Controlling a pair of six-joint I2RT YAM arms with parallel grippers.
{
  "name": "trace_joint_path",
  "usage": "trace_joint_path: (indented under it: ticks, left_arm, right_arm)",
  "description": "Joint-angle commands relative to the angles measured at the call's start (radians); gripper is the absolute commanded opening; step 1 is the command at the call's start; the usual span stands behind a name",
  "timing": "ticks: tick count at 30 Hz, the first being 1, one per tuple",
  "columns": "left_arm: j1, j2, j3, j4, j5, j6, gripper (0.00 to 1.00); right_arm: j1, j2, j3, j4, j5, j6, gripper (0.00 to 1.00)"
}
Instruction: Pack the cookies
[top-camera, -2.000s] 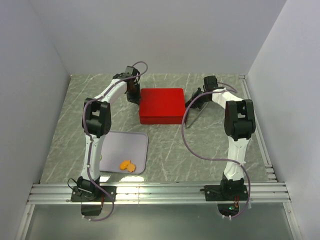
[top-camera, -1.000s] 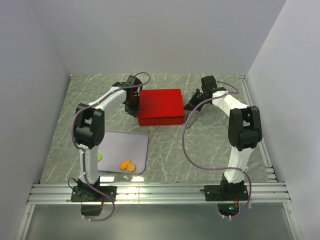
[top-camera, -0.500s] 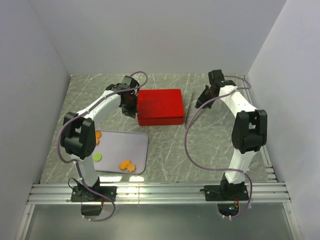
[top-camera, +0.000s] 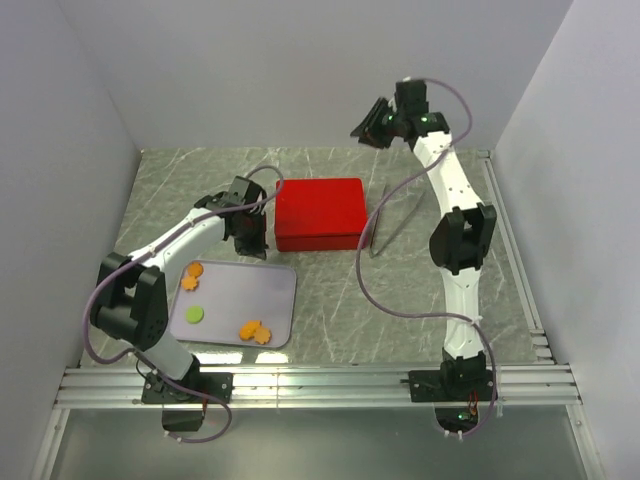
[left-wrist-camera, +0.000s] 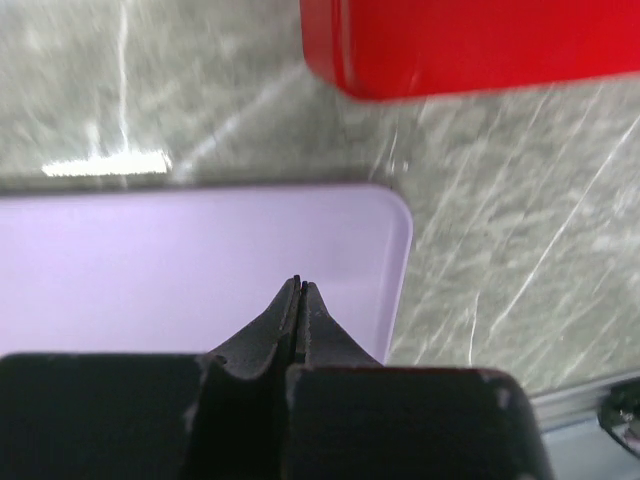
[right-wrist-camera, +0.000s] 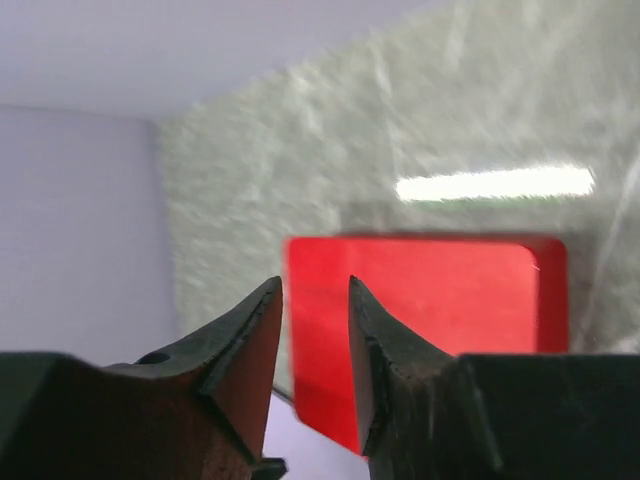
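Several cookies lie on a lavender tray: two orange ones at its far left, a green disc, and two orange ones near its front edge. A closed red box sits behind the tray, also in the left wrist view and right wrist view. My left gripper is shut and empty, just over the tray's far right part; its tips press together. My right gripper is open and empty, raised high above the table behind the box.
A thin grey rod lies on the marble table right of the box, with the right arm's purple cable hanging beside it. White walls stand on three sides. An aluminium rail runs along the near edge.
My left gripper drew back from the box's left side toward the tray, and the arm swung left, uncovering more cookies. My right gripper left the box's right side and rose high.
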Motion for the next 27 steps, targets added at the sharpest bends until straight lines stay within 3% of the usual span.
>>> trace_joint_path:
  ticks: [1,4,8,12,16,27]
  left_arm:
    - [-0.005,-0.084,-0.051,0.051,0.063,-0.027,0.0]
    - [-0.008,-0.098,-0.07,0.055,0.081,-0.026,0.0]
    - [-0.008,-0.081,-0.076,0.061,0.101,-0.021,0.0]
    - [-0.01,-0.068,-0.094,0.084,0.121,-0.033,0.0]
    - [-0.012,-0.07,-0.117,0.094,0.123,-0.035,0.0]
    - [-0.012,-0.068,-0.13,0.086,0.123,-0.029,0.0]
  right_arm:
    - [0.007,0.059,-0.021,0.06,-0.004,0.004,0.41]
    - [0.031,0.185,0.151,-0.008,0.006,-0.014,0.45]
    - [0.048,0.176,0.041,0.058,0.046,-0.026,0.47]
    - [0.07,0.247,0.133,0.001,0.074,-0.066,0.48]
    - [0.082,0.247,0.078,0.043,0.083,-0.068,0.48]
    - [0.093,0.325,0.121,0.043,0.103,-0.083,0.5]
